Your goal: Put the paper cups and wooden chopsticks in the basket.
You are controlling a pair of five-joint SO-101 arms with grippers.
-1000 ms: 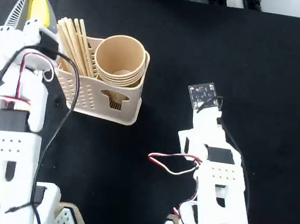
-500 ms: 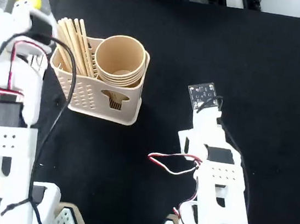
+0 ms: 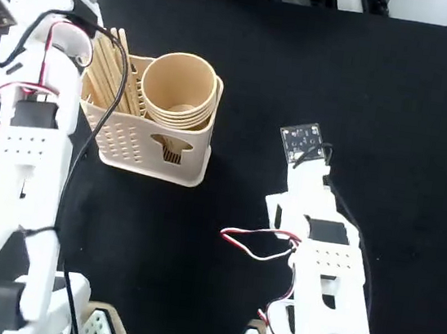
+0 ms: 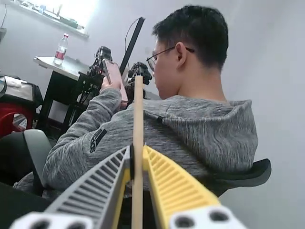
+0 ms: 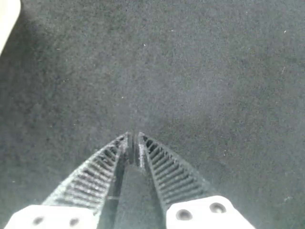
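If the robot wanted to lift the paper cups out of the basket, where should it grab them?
The top rim, from straight above, I think. The paper cups stand upright with the mouth open upward, and the basket walls hide their sides. The free right hand could slip one finger inside the rim, on the side away from the wooden chopsticks.

Left gripper [image 4: 137, 151] high, fingers [image 4: 167, 183] tight on a chopstick [image 4: 137, 114]; right gripper [image 5: 132, 139] closed.

White arms [image 3: 323, 254], red-white-black cables [image 3: 235, 232], yellow-grey ribbed left claw [image 4: 137, 151]
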